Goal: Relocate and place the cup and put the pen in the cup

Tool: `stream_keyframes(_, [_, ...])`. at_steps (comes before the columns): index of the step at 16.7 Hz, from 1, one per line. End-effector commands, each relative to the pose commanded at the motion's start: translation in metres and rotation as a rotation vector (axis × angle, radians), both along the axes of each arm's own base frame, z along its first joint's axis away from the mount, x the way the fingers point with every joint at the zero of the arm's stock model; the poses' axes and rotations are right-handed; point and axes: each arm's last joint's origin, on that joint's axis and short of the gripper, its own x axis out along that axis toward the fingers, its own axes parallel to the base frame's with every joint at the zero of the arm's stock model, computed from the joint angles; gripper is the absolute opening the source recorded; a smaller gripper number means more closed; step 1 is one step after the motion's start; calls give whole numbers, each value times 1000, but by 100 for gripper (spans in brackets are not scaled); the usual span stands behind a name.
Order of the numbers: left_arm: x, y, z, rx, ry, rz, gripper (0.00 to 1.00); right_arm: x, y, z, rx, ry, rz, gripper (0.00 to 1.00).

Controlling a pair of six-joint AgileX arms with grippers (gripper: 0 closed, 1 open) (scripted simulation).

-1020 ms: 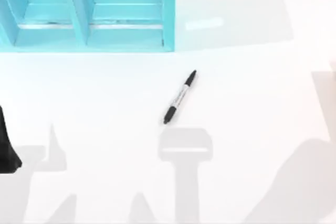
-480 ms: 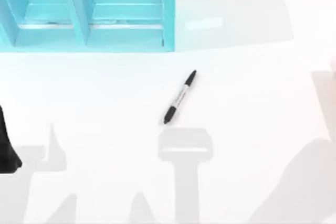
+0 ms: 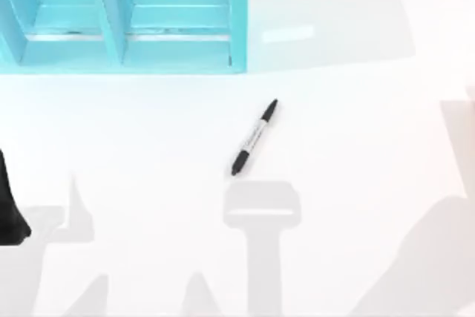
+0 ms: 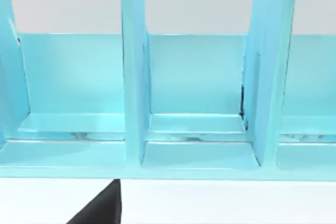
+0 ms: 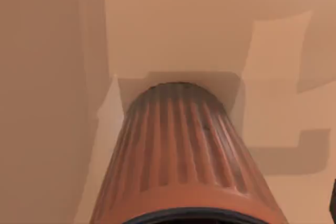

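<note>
Top view: the pen [image 3: 254, 137] lies flat on the white table [image 3: 356, 146], a little out from the near right corner of the turquoise shelf unit [image 3: 122, 16], tilted so one black end points up toward that corner and the other away from it. It sits loose and untouched, presumably waiting until a cup is set down to receive it. Slim body, black at both ends, grey-white middle barrel with small print too fine to read. A dark piece of the left arm [image 3: 9, 206] sits at the table's left edge, well below the shelf unit and far from the pen, apparently parked; whether its pincer is spread or pressed together cannot be told. Left wrist view: the same shelf unit [image 4: 189, 103] faces the camera, open compartments split by upright dividers, each bay empty, a dark corner of arm hardware below it. Right wrist view: the cup [image 5: 184, 156] sits very close under the camera, mouth toward the lens, base resting on a tan-lit surface. Reddish-brown, copper-toned, finely ribbed sides, dark rim and interior. Its closeness suggests the right arm is positioned at the cup to carry it toward the pen's side of the shelf unit, yet only a dark fingertip is visible at the right edge, so a grip cannot be confirmed.
</note>
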Motion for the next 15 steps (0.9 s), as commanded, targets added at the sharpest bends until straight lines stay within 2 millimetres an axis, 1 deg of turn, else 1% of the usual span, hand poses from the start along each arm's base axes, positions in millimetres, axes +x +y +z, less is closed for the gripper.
stream_keyframes(2, [0, 0, 0, 0, 0, 0, 100, 0, 0, 0, 0, 0, 0, 2])
stream_keyframes(3, [0, 0, 0, 0, 0, 0, 100, 0, 0, 0, 0, 0, 0, 0])
stream_keyframes(12, [0, 0, 0, 0, 0, 0, 100, 0, 1, 1, 0, -1, -1, 0])
stream_keyframes(13, [0, 0, 0, 0, 0, 0, 100, 2, 3, 4, 0, -3, -4, 0])
stream_keyframes(15, [0, 0, 0, 0, 0, 0, 100, 8, 13, 17, -3, -9, -13, 0])
